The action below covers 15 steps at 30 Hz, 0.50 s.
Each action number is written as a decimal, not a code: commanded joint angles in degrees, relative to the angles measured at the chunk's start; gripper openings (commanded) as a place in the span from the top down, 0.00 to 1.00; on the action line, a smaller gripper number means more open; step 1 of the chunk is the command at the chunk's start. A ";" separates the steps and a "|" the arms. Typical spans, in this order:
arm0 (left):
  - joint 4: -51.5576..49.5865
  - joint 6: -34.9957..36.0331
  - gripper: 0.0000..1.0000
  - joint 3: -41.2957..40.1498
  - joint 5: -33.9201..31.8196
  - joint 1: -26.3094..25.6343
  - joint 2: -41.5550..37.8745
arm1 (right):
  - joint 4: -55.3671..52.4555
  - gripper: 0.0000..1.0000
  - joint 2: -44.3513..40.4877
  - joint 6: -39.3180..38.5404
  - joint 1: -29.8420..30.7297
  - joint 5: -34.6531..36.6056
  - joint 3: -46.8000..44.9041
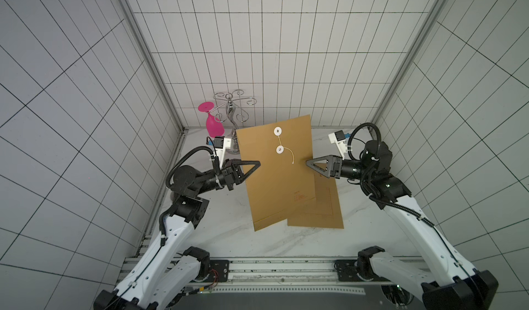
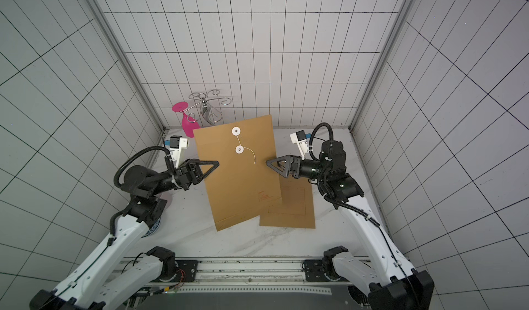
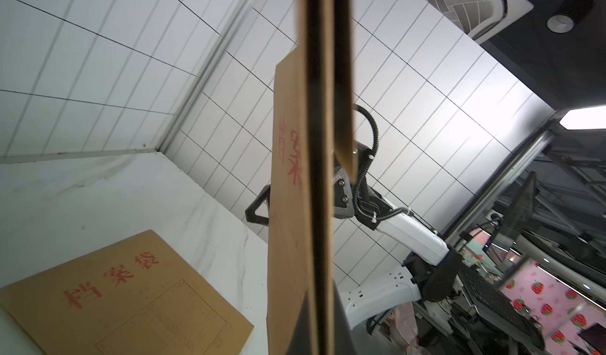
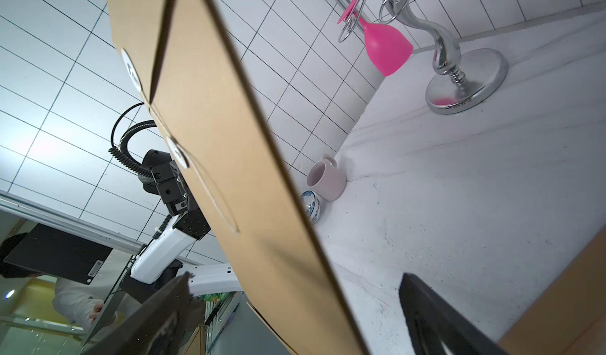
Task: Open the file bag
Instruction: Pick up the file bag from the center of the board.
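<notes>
I had the file bag [image 1: 277, 174] lifted off the counter [image 1: 223, 231], standing nearly upright between the two arms. The left fingers [image 1: 257, 163] were pressed together on its side edge and carried it alone. A second file bag [image 1: 323, 208] lay flat on the counter below.

The right fingers [image 1: 309, 162] were spread wide. In the right wrist view the bag's opposite edge ran between them and neither pinched it.

The string [image 1: 289, 154] ran from the upper disc [image 1: 277, 131] to the lower disc [image 1: 280, 150], and its loose tail hung just beside the right fingertips. I could not tell whether any turn was left round the lower disc.

I judged the step in hand to be freeing the closure. The next move called for closing the right fingers on the bag's edge before the left let go to regrip, since the bag had only one hold.
</notes>
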 commanded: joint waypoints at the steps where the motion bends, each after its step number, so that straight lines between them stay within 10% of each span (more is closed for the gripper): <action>1: 10.08 -6.97 1.00 2.26 7.48 0.08 0.47 | 5.45 0.00 -0.63 2.00 -2.19 -3.53 -0.38; 8: 8.79 -5.74 1.00 3.29 7.20 0.03 1.31 | 25.00 0.20 -1.29 15.76 -2.59 -9.02 -5.72; 15: 11.55 -7.06 1.00 2.64 6.70 -0.17 2.44 | 28.08 0.67 -3.30 18.95 -2.17 -9.71 -7.74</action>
